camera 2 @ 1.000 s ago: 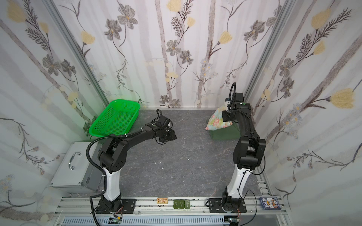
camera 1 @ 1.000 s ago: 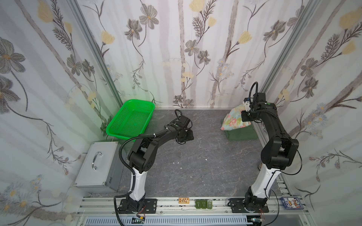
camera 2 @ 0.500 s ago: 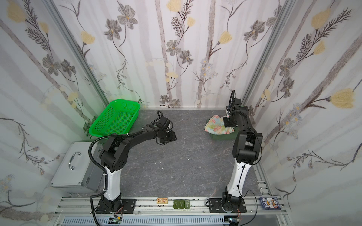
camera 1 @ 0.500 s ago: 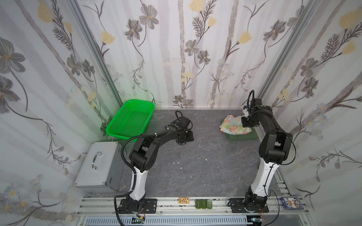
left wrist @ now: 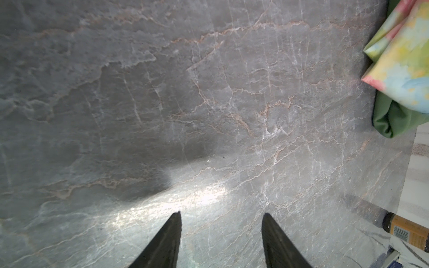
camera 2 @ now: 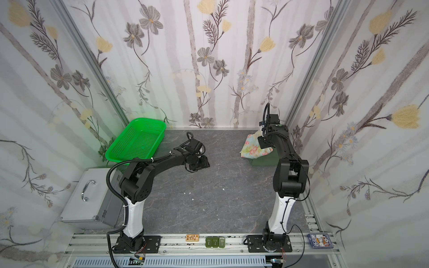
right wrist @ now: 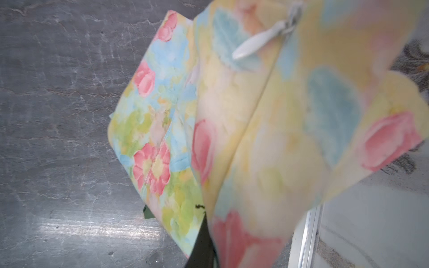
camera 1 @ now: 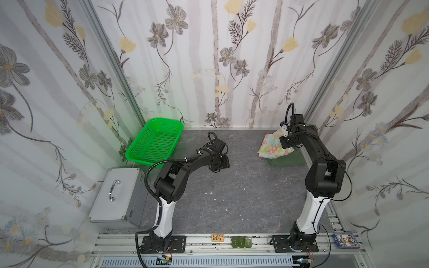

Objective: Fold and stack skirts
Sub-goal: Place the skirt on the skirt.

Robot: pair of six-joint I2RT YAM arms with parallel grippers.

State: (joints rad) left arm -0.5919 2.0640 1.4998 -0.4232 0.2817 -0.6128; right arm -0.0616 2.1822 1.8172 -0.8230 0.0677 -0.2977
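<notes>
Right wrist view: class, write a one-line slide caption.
Right hand pinches the floral skirt; olive skirt peeks out beneath, grey table behind.

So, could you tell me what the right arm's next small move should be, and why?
Probably lower and release: the right pincer is shut on the floral skirt, which hangs partly lifted over the folded green skirt.

Whole scene is seen from above in both top views; floral skirt [left wrist: 404,58] is shared by close, downward wrist views.
</notes>
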